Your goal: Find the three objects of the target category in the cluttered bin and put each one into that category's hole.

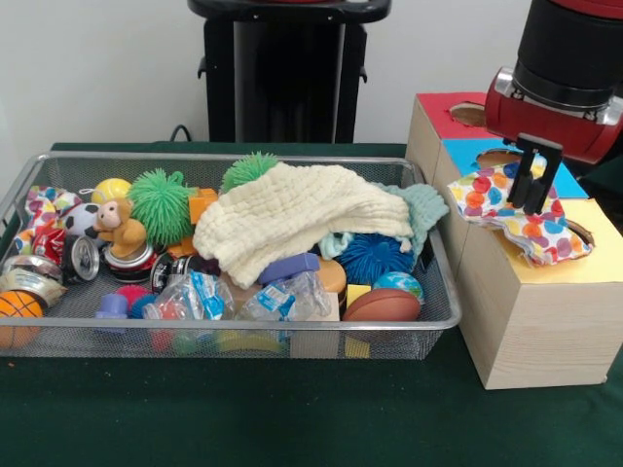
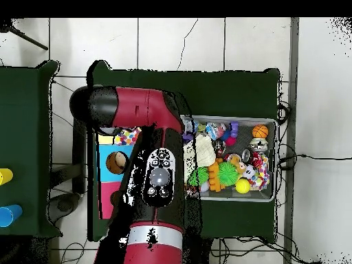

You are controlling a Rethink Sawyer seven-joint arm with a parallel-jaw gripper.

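Note:
My gripper (image 1: 533, 206) hangs over the boxes at the right, shut on a polka-dot cloth (image 1: 506, 209). That cloth drapes across the blue-topped box and the yellow-topped box (image 1: 545, 321) and covers most of the yellow box's round hole (image 1: 582, 232). It also shows in the overhead view (image 2: 126, 137) beside my arm (image 2: 157, 172), which hides the gripper there. A second polka-dot cloth (image 1: 44, 207) lies at the far left end of the wire-mesh bin (image 1: 243, 158). No third one shows.
A cream waffle cloth (image 1: 292, 216) covers the bin's middle and a mint knitted cloth (image 1: 425, 206) lies at its right end. Balls, cans, a toy monkey (image 1: 119, 226) and plastic packets fill the rest. The blue-topped box (image 1: 465, 151) and the red-topped box (image 1: 440, 109) stand behind the yellow one.

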